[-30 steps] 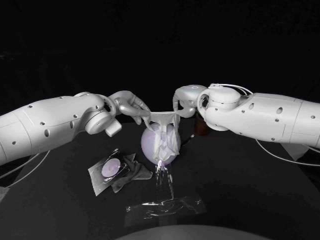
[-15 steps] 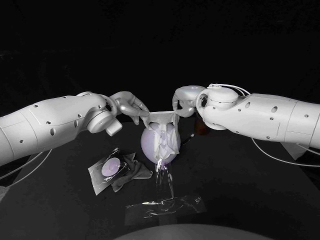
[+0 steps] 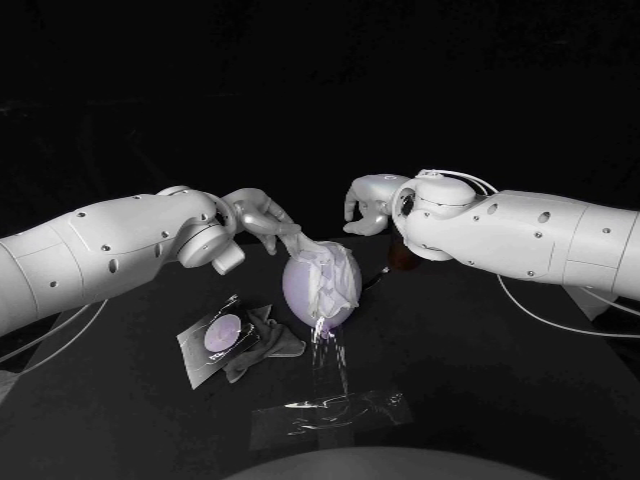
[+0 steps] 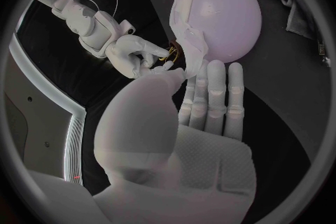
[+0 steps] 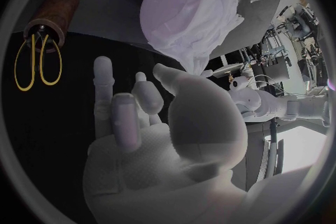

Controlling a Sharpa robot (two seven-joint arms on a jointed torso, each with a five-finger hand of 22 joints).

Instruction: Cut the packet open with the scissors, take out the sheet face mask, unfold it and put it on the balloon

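A: Two hands up there; which has the sheet face mask (image 3: 325, 272)?
B: the left hand (image 3: 263, 218) pinches its top edge; it drapes down the upright balloon (image 3: 296, 288) between them; the right hand (image 3: 366, 205), just beside the top, fingers spread, holds nothing

The black counter (image 3: 536, 400) carries a pale purple balloon (image 3: 297, 292), upright near its middle. To the robot's left of the balloon, near it, lies a flat packet (image 3: 209, 342) with a crumpled grey cloth (image 3: 270, 345) touching its side. In front of the balloon lies clear film (image 3: 327, 410). To the robot's right of the balloon, a little behind it, stands a brown holder (image 5: 55, 7) with yellow-handled scissors (image 5: 36, 61) in it.
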